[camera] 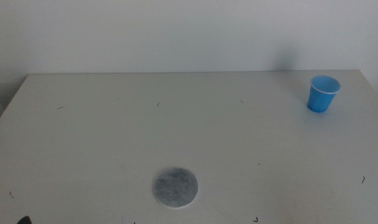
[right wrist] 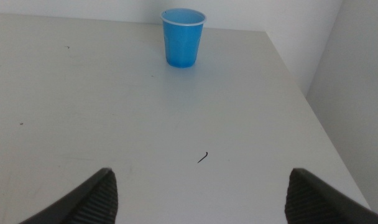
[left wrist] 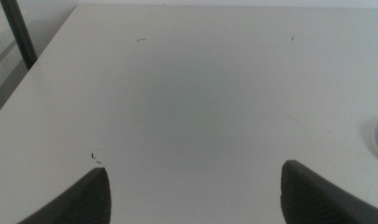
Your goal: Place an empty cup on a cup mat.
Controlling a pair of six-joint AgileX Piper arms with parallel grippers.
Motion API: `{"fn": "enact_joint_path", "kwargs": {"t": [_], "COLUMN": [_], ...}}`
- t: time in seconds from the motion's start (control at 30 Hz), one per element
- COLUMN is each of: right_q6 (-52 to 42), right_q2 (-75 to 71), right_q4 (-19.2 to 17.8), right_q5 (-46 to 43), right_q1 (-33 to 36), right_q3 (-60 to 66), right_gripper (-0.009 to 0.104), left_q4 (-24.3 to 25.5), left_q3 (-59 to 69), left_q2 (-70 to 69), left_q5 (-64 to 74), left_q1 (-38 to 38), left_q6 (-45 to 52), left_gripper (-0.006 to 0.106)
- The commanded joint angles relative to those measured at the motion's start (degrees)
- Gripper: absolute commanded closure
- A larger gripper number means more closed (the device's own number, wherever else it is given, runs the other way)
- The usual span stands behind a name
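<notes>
Upright, the blue cup point(camera: 324, 94) shows a whitish rim.

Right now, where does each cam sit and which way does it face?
Middle: above the table, facing forward and down; sees cup far right, cup mat near front; no arm clearly visible.
Left wrist: on the left arm, low over the table; left pincer open, mat edge in frame.
Right wrist: on the right arm, facing the cup; right pincer open.
Shared: middle and right wrist both show the cup.
</notes>
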Motion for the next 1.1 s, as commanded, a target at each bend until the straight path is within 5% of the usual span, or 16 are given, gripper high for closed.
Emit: {"fn": "enact_joint_path", "kwargs": {"t": [0.0, 0.33, 0.83, 1.07], "right_q6": [-0.70, -0.70, -0.57, 3.23], "right_q2": [-1.43, 5.14, 33.49, 46.39], "right_q4": [-0.46, -0.66, -0.43, 2.66], "right_q5": [-3.07, 4.32, 8.66, 13.48], "right_q1": [-0.38, -0.38, -0.38, -0.38], "right_q3": [-1.74, -12.89, -36.42, -51.07], "right_gripper": [0.019, 0.019, 0.019, 0.019], "left_q4": [0.02, 0.02, 0.02, 0.02], "left_q3": [-0.34, -0.34, -0.34, -0.34], "left_q2": [-0.71, -0.71, -0.71, -0.71], "left_q5": [-3.78, -3.78, -3.78, -3.78], "left_q1": [0.06, 0.06, 0.06, 0.06], "left_q6": [-0.61, -0.61, -0.61, -0.61], "left_gripper": [-0.005, -0.005, -0.005, -0.005]}}
